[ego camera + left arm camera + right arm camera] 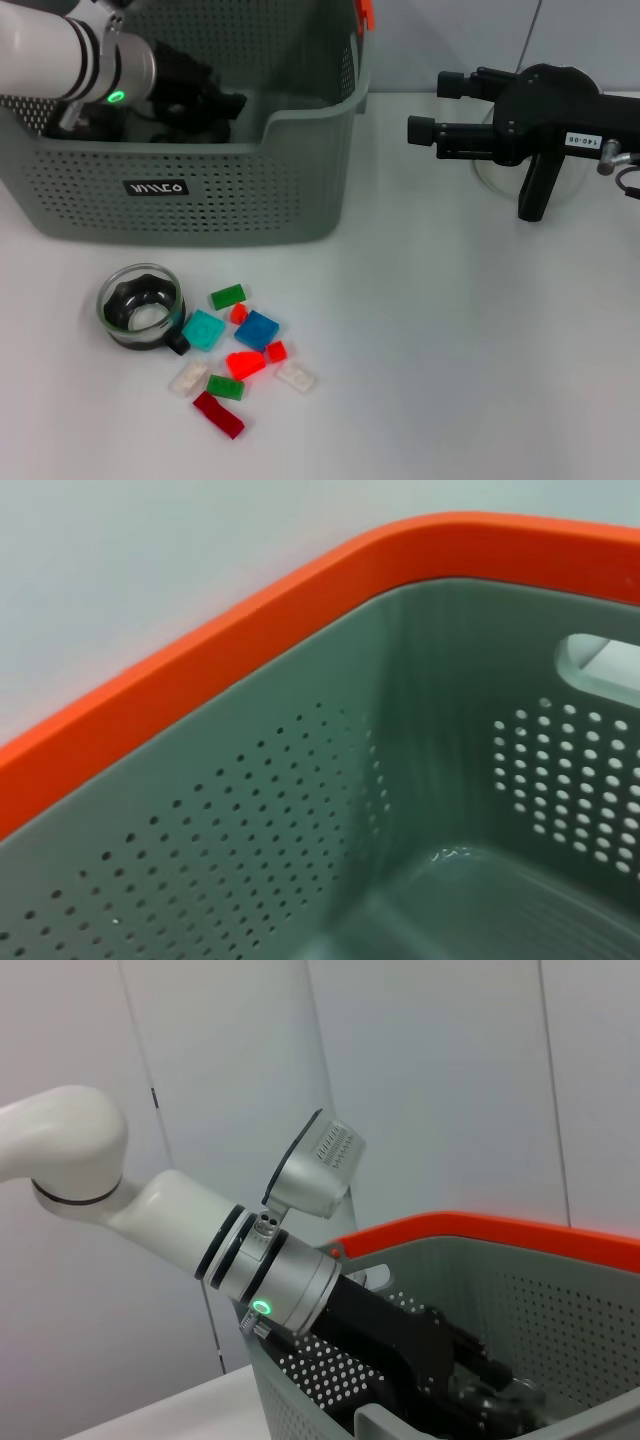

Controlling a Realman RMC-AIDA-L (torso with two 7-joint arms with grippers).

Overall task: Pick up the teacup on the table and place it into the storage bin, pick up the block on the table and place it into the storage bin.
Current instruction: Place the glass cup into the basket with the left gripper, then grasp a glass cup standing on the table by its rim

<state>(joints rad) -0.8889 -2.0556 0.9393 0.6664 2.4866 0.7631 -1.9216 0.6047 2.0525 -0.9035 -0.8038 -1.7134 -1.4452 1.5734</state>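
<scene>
White tabletop (450,350) is seen from the head, with the teacup (142,307) and loose blocks (240,350) unpicked before the storage bin (200,205), the left gripper (195,100) sunk inside it, grip undeterminable, the right gripper (425,108) parked apart; the left wrist view shows bin walls, the right one the left arm reaching into the bin, so withdrawal toward the teacup is judged next.

The teacup (142,307) and blocks (244,350) lie on the table (480,360) before the storage bin (200,190).
</scene>
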